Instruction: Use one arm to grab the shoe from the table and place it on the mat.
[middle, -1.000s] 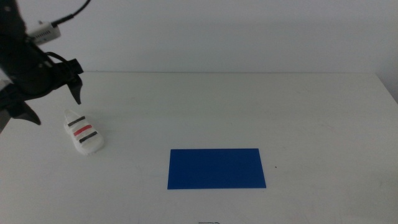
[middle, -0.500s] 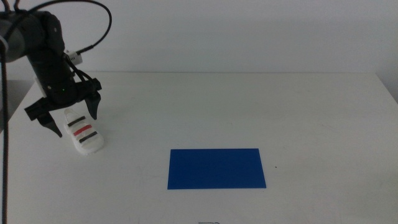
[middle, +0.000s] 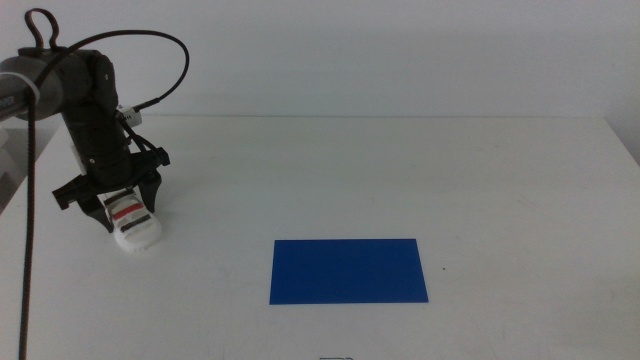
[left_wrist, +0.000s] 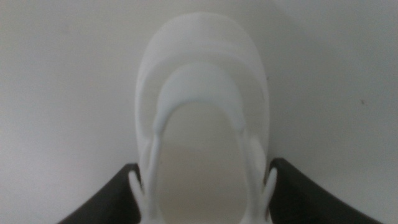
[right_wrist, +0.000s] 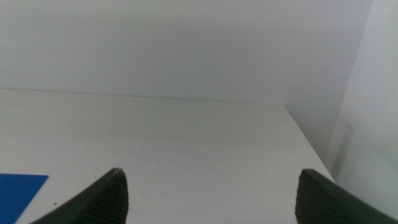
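The white shoe (middle: 135, 232) with black, red and black straps lies on the table (middle: 400, 170) at the far left. My left gripper (middle: 122, 208) has come down over it, open, with one jaw on each side of the shoe's rear half. In the left wrist view the shoe (left_wrist: 202, 93) fills the gap between the jaws of the left gripper (left_wrist: 203, 177), close to both. The dark blue mat (middle: 348, 270) lies flat to the right, nearer the front edge, with nothing on it. My right gripper (right_wrist: 214, 180) is open and empty, out of the middle view.
A black cable (middle: 150, 60) loops above the left arm. The table's left edge runs to the left of the shoe. The right wrist view shows a corner of the mat (right_wrist: 18, 186) and the table's far right corner (right_wrist: 286, 109).
My left gripper has moved right and down from beside the shoe until its open jaws straddle it. The shoe has shifted slightly to the left; the mat has not moved.
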